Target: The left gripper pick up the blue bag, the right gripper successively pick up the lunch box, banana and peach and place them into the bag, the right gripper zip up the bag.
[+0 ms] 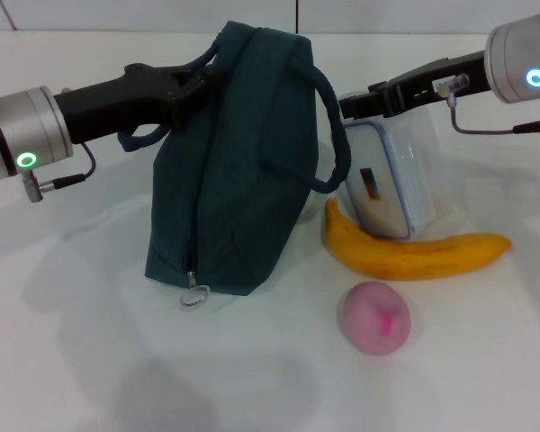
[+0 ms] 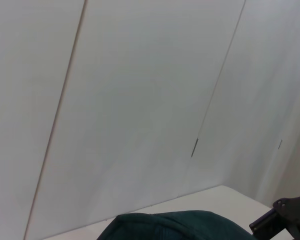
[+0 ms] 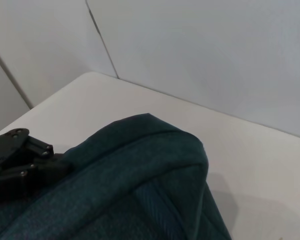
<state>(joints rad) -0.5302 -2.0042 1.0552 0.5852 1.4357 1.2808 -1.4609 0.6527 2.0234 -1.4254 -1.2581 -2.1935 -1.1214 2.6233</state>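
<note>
From the head view I have the dark teal-blue bag [image 1: 234, 171] standing on the white worktop [image 1: 90, 360], leaning slightly, its zipper pull [image 1: 194, 293] hanging low at the front edge. My left claw [image 1: 198, 81] is clamped on the bag's fabric at the upper left corner of the bag. My right claw [image 1: 355, 106] sits at the top edge of the clear lunch box [image 1: 391, 180], which stands on edge just beside the bag; I cannot tell whether it is apart or together there. The banana [image 1: 414, 255] lies on the worktop touching the front of the lunch box, and the pink peach [image 1: 375, 317] rests near it, closer to me.

The left wrist view adds little: only the rounded top of the bag [image 2: 175, 227] under pale wall panels [image 2: 140, 100], with the right claw [image 2: 282, 220] at the corner. The right wrist view shows the bag's top [image 3: 130, 175] close up, the left claw [image 3: 20, 160] at its far side, and the worktop corner [image 3: 250, 150].
</note>
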